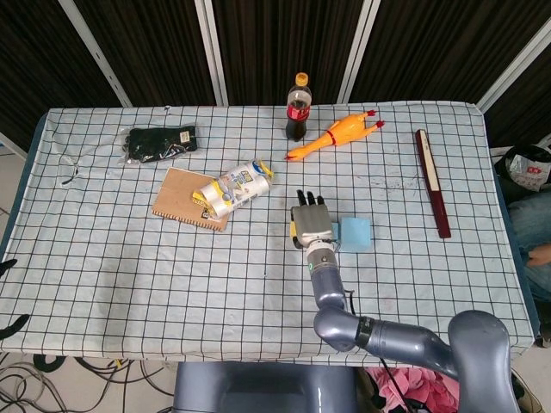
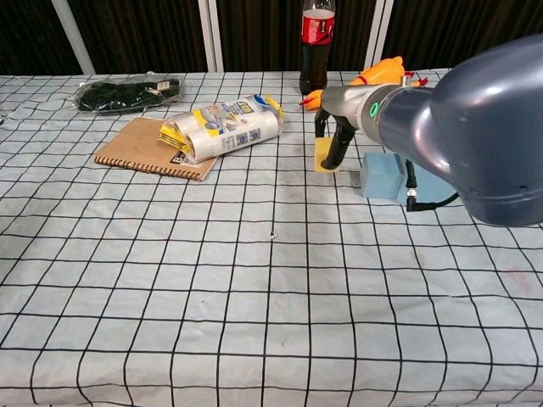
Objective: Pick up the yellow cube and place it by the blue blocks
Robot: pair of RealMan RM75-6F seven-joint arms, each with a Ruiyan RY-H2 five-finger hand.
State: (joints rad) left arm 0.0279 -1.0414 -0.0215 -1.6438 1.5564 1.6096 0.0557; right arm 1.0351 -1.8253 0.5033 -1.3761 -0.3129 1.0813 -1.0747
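Chest view shows it best: the right hand has the yellow cube pinched between thumb and fingers, holding it at the left of the blue blocks. Whether the cube hangs just above the checked tablecloth or has touched down I can't tell; its underside is hard to read against the cloth. From the head view the hand covers most of the cube, only a sliver of yellow peeking out at its left edge, and one blue block shows just to the right of the hand. The left hand is out of the chest view, with only its dark fingertips showing at the far left edge of the head view.

So I'd say the carry is about over and the placing step is in hand. The cube looks near the blocks, a little to their left and slightly farther back. The next move, to my eye, calls for settling the cube flat on the cloth, then spreading the fingers and drawing the hand up and away without dragging the cube or nudging the blocks, which look light and likely to slide. The thumb sits on the near face of the cube, so a straight lift is probably safer than a pull toward the robot.

Farther off, the cola bottle and rubber chicken sit at the far side, well out of the way
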